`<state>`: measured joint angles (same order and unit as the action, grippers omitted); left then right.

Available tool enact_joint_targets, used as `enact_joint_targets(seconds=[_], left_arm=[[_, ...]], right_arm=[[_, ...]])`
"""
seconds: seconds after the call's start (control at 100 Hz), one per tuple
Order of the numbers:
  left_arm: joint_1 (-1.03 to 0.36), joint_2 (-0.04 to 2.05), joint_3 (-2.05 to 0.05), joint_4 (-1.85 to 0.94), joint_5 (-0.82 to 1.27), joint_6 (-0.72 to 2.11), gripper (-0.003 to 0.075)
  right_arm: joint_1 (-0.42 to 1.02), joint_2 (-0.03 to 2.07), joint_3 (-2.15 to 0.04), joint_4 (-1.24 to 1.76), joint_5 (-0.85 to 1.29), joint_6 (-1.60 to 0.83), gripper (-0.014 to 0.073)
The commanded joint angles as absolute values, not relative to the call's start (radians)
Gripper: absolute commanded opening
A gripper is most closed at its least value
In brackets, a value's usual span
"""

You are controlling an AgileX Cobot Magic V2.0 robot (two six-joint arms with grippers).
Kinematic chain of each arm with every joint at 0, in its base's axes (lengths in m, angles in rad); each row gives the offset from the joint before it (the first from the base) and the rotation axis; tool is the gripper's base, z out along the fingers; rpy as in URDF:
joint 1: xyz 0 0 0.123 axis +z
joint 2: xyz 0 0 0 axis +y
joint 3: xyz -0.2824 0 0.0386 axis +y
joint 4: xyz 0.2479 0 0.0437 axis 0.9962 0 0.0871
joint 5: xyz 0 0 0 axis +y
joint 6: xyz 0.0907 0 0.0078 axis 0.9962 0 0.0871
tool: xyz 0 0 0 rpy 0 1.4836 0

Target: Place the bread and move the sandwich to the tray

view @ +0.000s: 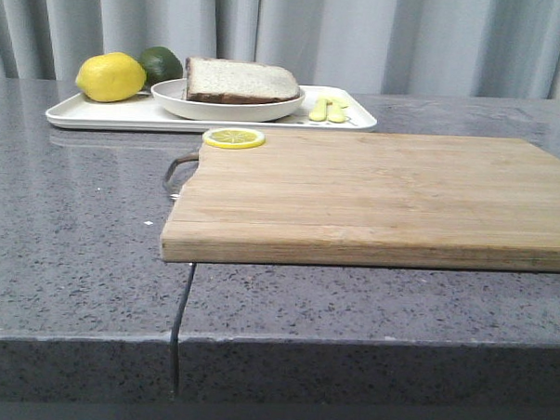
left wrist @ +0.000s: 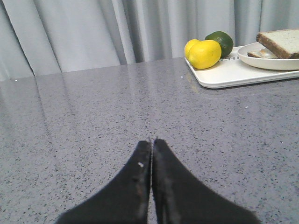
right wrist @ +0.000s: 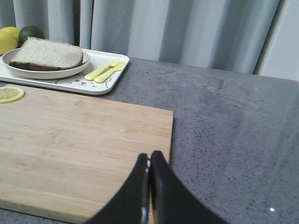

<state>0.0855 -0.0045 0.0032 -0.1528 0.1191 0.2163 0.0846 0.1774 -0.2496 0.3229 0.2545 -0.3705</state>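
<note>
The thick speckled bread (view: pixel 241 81) lies on top of the sandwich in the round white plate (view: pixel 227 108), which stands on the white tray (view: pixel 98 115) at the back left. A thinner slice (left wrist: pixel 261 54) shows under the bread; the egg is hidden. The bread (left wrist: pixel 281 41), plate (left wrist: pixel 271 63) and tray (left wrist: pixel 229 74) show in the left wrist view, and the bread (right wrist: pixel 46 53), plate (right wrist: pixel 46 73) and tray (right wrist: pixel 119 60) in the right wrist view. My left gripper (left wrist: pixel 152 140) is shut and empty over bare table. My right gripper (right wrist: pixel 149 154) is shut and empty over the cutting board's right end. Neither shows in the front view.
A wooden cutting board (view: pixel 374 195) fills the middle, with a lemon slice (view: pixel 233 138) at its far left corner. A lemon (view: pixel 110 77), a lime (view: pixel 161 63) and yellow cutlery (view: pixel 327 110) lie on the tray. A grey curtain hangs behind the table.
</note>
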Motion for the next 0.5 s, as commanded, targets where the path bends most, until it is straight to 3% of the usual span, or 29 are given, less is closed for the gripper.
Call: enact_joint_targets(seconds=[0.0, 0.27, 0.49], left_arm=[[0.085, -0.038, 0.016, -0.155, 0.048, 0.210, -0.0019], [0.085, -0.038, 0.016, -0.155, 0.048, 0.210, -0.0019], [0.085, -0.038, 0.016, -0.155, 0.048, 0.210, -0.0019]], right_arm=[[0.080, 0.184, -0.258, 0.266, 0.146, -0.322, -0.0067], [0.082, 0.182, -0.127, -0.037, 0.032, 0.049, -0.0067], [0.082, 0.085, -0.044, -0.066, 0.030, 0.089, -0.0067]])
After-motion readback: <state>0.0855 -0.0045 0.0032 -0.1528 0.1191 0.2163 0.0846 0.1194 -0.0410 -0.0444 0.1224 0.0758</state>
